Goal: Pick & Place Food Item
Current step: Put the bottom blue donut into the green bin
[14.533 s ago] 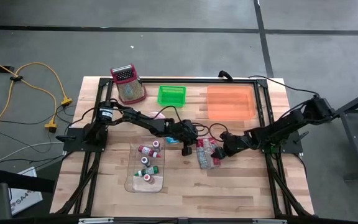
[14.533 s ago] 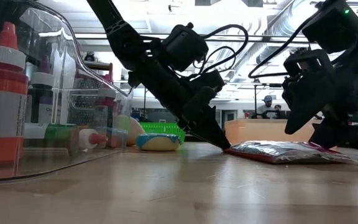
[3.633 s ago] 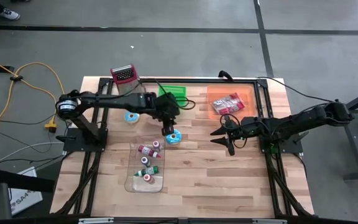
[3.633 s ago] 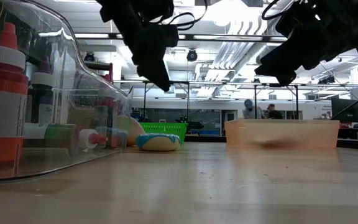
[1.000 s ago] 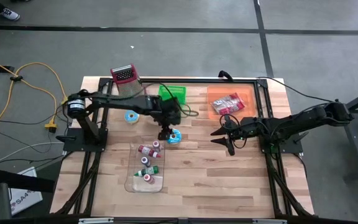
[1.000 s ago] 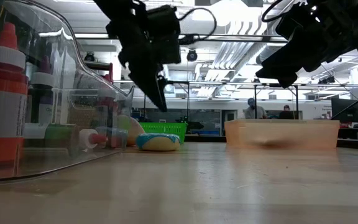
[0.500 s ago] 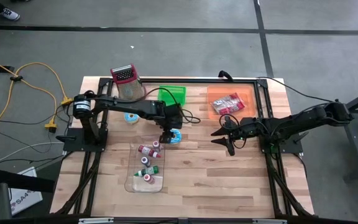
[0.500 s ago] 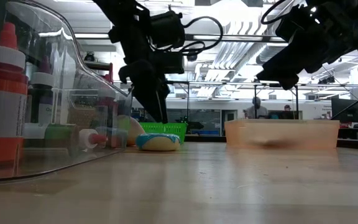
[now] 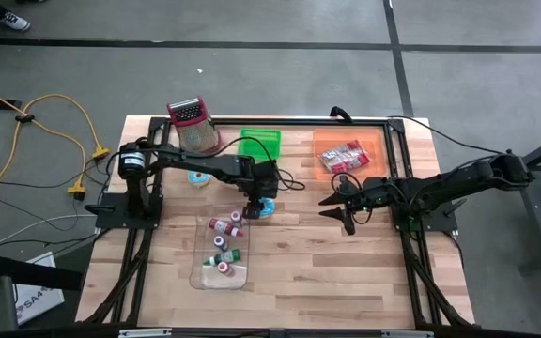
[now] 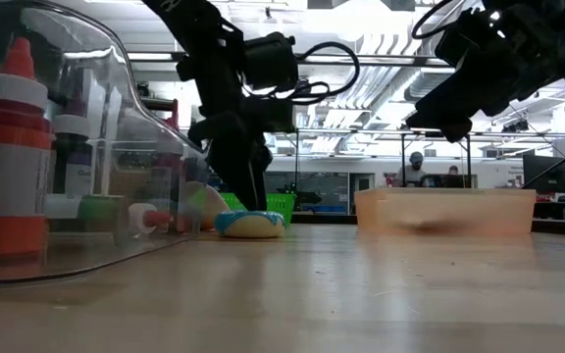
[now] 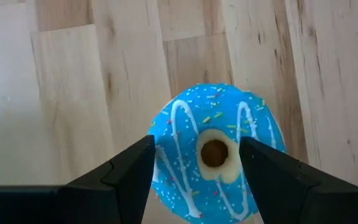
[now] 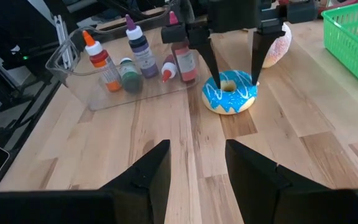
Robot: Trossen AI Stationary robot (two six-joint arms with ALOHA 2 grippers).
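The left gripper has come down over the blue-iced doughnut on the wooden table; a second ago it hung higher and a little farther back, clear of the icing. By this reading the reach is nearly done and the grasp is the step in hand: the doughnut has not yet been lifted.

From the left wrist the fingers stand wide apart, one to each side of the doughnut's hole; neither finger looks pressed against it. The right wrist view shows the same straddle, the two dark tips hanging just above the doughnut, one near the hole, the other at the right edge. At table height the left gripper points steeply down, its tips close over the doughnut, though whether they touch it cannot be told.

The doughnut lies flat on the boards beside the clear tray of small bottles, with a second, pink doughnut just beyond it and the green basket farther off. The orange bin, well to the doughnut's right, holds a red-and-white packet.

The right gripper waits in front of that bin, its fingers parted and empty, unchanged from a second ago.
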